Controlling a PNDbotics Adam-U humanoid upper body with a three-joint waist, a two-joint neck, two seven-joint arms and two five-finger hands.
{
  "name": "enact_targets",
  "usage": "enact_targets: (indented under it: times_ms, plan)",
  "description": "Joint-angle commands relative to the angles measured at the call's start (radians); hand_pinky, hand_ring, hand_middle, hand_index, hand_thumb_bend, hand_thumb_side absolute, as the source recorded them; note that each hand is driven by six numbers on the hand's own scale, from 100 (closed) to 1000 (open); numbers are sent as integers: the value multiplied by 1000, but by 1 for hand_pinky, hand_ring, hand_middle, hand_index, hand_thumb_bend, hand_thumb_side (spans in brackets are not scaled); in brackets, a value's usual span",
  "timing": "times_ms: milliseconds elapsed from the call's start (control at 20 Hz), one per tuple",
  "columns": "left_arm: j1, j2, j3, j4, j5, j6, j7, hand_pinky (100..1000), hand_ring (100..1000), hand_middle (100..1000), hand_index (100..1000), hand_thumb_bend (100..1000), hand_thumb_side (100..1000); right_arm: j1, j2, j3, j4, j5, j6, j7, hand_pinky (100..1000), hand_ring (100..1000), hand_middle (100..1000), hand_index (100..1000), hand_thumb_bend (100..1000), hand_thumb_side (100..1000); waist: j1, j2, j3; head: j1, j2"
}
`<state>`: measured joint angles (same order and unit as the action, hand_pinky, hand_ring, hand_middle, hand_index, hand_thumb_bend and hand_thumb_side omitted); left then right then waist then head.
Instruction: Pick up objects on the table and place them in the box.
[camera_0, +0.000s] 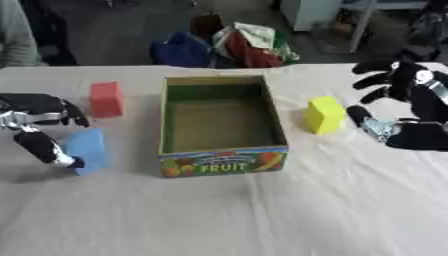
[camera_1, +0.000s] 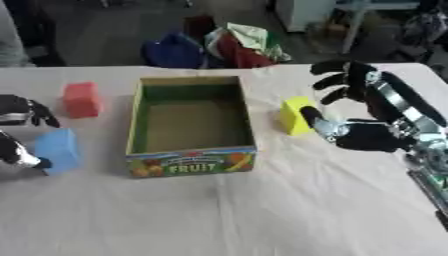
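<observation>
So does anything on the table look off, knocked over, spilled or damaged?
Nothing stands out. The fruit box sits upright and empty, with the red block, blue block and yellow block standing beside it on the cloth. The left hand is at the blue block, the right hand at the yellow.

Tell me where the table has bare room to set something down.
The widest bare cloth lies in front of the box. Left is crowded: red block, blue block and left hand. Right, the yellow block sits by the right hand.
</observation>
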<state>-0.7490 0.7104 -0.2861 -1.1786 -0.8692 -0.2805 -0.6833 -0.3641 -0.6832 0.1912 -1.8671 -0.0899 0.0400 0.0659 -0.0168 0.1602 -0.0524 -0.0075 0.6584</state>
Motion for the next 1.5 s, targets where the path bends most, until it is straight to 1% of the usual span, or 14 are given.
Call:
enact_targets:
  times_ms: [50, 200, 300, 450, 550, 600, 750, 1000, 1150, 1250, 1300, 1350, 1500]
  plan:
    - [-16, 10, 9, 8, -8, 10, 25, 775, 744, 757, 864, 532, 609, -10, -16, -11, -2, -5, -3, 1, 659, 770, 804, 845, 273, 177, 0, -14, -2, 0, 5]
    - [-17, -3, 7, 28, -18, 17, 35, 764, 726, 740, 857, 520, 616, -10, -13, -11, -1, -6, -4, 1, 660, 770, 804, 845, 261, 178, -1, -13, -1, 0, 5]
    - [-17, -11, 7, 42, -26, 18, 39, 752, 706, 719, 848, 493, 614, -11, -12, -10, 0, -7, -4, 1, 660, 771, 804, 845, 258, 179, -1, -12, -1, -1, 5]
    - [-16, -18, 9, 58, -36, 17, 48, 713, 640, 650, 808, 399, 599, -10, -11, -10, 1, -6, -4, 1, 660, 771, 804, 845, 251, 180, -3, -12, -2, -1, 4]
    - [-15, -18, 12, 60, -38, 18, 64, 672, 574, 577, 753, 272, 584, -10, -10, -11, 2, -6, -5, 1, 660, 771, 804, 845, 247, 180, -4, -12, -2, -1, 5]
    - [-15, -17, 13, 58, -36, 19, 71, 659, 547, 548, 730, 223, 581, -9, -11, -11, 2, -6, -5, 0, 660, 771, 804, 845, 245, 180, -4, -12, -2, -1, 5]
    - [-17, -6, 16, 36, -20, 20, 80, 647, 515, 512, 701, 165, 587, -9, -11, -12, 3, -7, -5, 0, 660, 771, 804, 845, 238, 182, -3, -13, 0, 0, 4]
    - [-36, 21, 22, -48, 25, 28, 78, 648, 514, 510, 700, 159, 605, -9, -12, -10, 5, -7, -6, 2, 661, 771, 804, 846, 231, 183, -1, -15, 5, 0, 4]
    - [-56, 21, 26, -87, 40, 41, 83, 648, 516, 512, 702, 153, 610, -10, -12, -9, 5, -8, -7, 4, 661, 772, 804, 846, 226, 183, 0, -17, 5, 2, 3]
    - [-76, 12, 24, -98, 38, 46, 87, 649, 518, 514, 703, 147, 612, -10, -11, -7, 5, -9, -7, 6, 662, 772, 804, 846, 224, 184, 0, -18, 4, 3, 3]
    - [-89, 4, 23, -99, 34, 47, 90, 649, 518, 514, 703, 129, 666, -10, -11, -6, 5, -9, -7, 8, 662, 771, 804, 846, 228, 181, 0, -18, 3, 4, 3]
    - [-102, -5, 21, -98, 29, 46, 93, 649, 518, 514, 703, 148, 617, -11, -11, -4, 5, -10, -7, 10, 661, 771, 803, 846, 222, 185, 0, -19, 2, 5, 3]
    - [-144, -38, 15, -91, 10, 40, 108, 650, 519, 514, 703, 153, 623, -15, -8, 2, 3, -13, -7, 18, 662, 772, 803, 846, 222, 187, 2, -19, -5, 9, 2]
